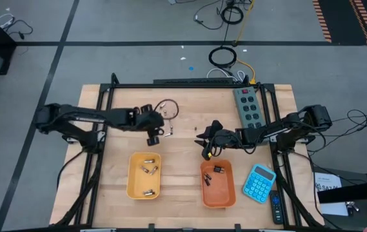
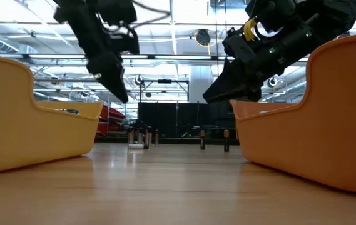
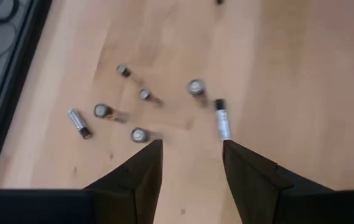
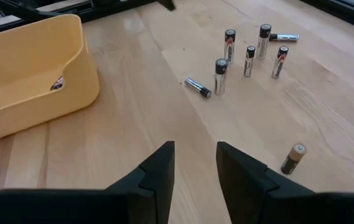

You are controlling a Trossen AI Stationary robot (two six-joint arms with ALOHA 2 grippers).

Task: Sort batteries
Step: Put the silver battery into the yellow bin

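Above the pale wooden table [image 1: 106, 167], left dark arm reaching in from the left edge, elbow bent, wrist angled down, left gripper [image 1: 153, 136] hovering over bare wood just behind the yellow plastic tray [image 1: 131, 183]; fingers [image 3: 142, 171] apart, nothing between them, tips pointing down at the loose cluster of small silvery-grey cylindrical batteries [image 3: 139, 134], some upright, two lying flat; none touched; seen from table height, same gripper [image 2: 116, 84] hanging clear of the tabletop with the cluster [image 2: 141, 136] standing well behind it; right dark arm stretched in from the right edge, low and nearly level, right gripper [image 1: 206, 149] poised just behind the orange plastic tray [image 1: 208, 193]; fingers [image 4: 158, 171] likewise spread and empty, pointing toward the yellow tray [image 4: 77, 87] and the standing batteries [image 4: 220, 76]; two small dark batteries with tan caps standing apart on the wood nearer that gripper; several silvery batteries [image 1: 148, 169] resting inside the yellow tray; four dark batteries [image 1: 217, 170] inside the orange tray; beside the orange tray, toward the right edge, blue calculator [image 1: 259, 182]; behind it, grey power strip [image 1: 248, 107] lying on the table.
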